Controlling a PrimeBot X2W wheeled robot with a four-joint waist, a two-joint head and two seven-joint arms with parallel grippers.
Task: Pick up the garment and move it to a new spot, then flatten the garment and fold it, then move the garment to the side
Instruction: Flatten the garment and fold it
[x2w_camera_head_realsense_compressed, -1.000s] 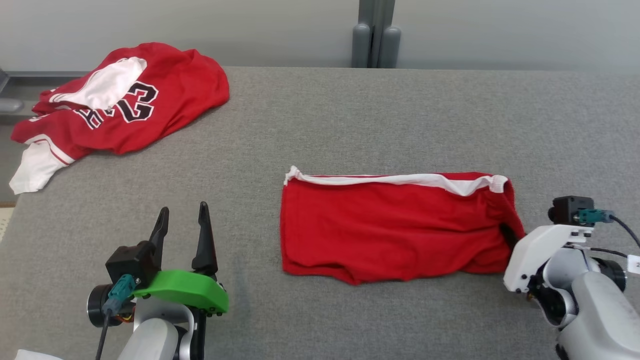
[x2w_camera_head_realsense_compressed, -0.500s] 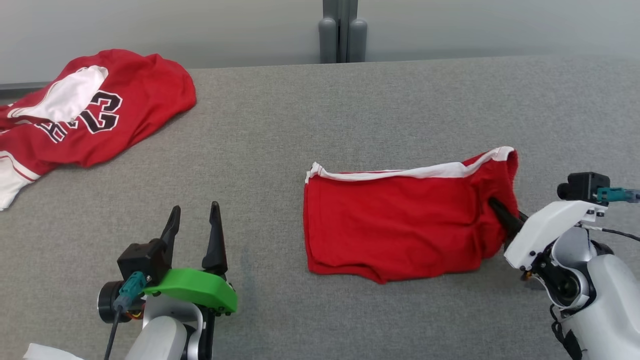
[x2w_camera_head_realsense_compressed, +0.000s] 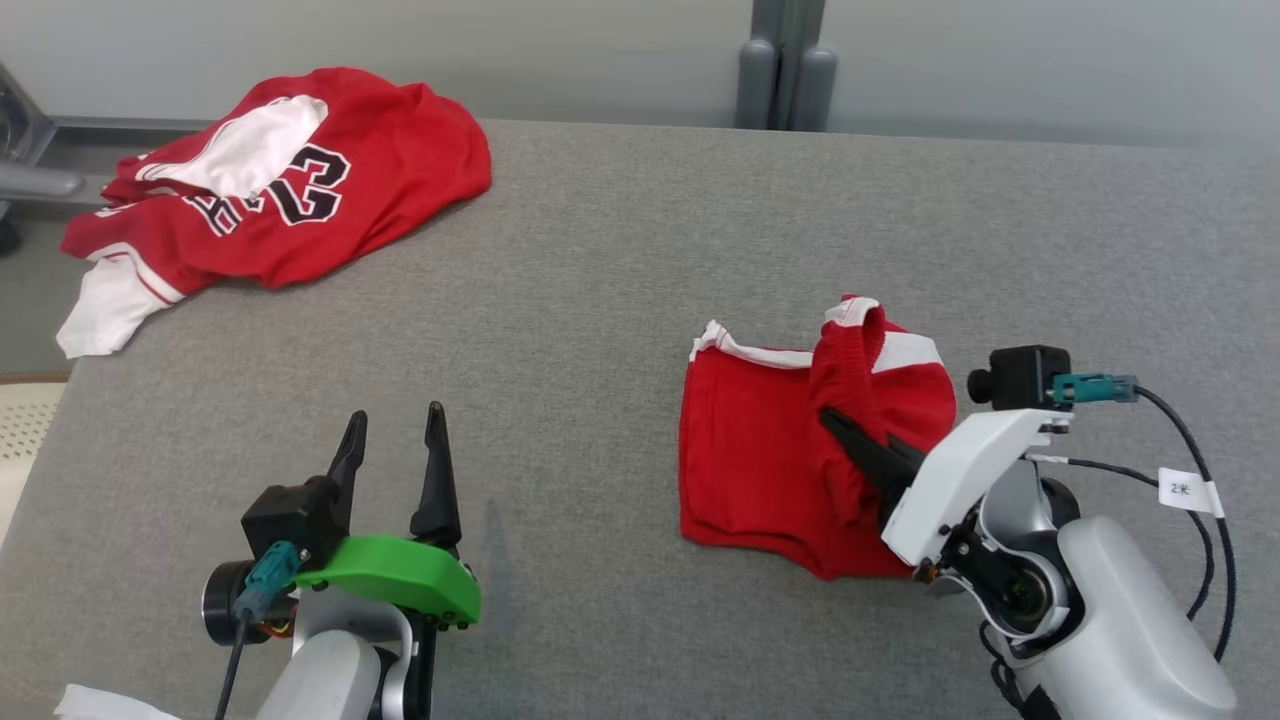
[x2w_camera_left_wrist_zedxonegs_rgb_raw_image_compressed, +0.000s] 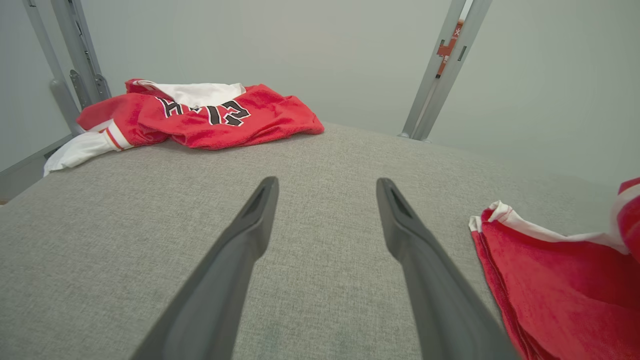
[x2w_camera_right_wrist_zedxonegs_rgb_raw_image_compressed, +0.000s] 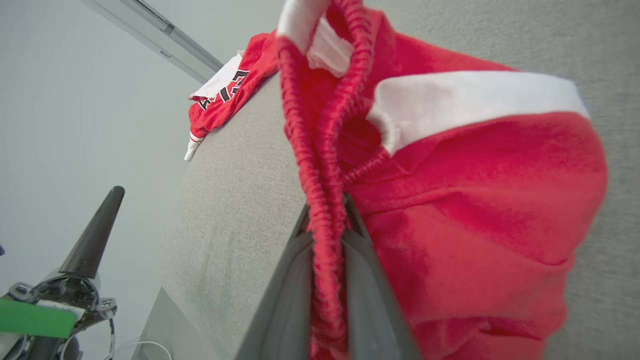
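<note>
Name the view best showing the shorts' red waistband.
Right wrist view: the ribbed red elastic waistband is close-up, pinched by the right end effector. Head view shows it small, raised; left wrist view crops it.

Tips of right pincer partly under bunched shorts, shorts cropped by left wrist view's edge

Light was bright, even and diffuse. Shadows on the desk were faint, soft-edged. Head view was sharp; wrist views bowed the desk edge.
</note>
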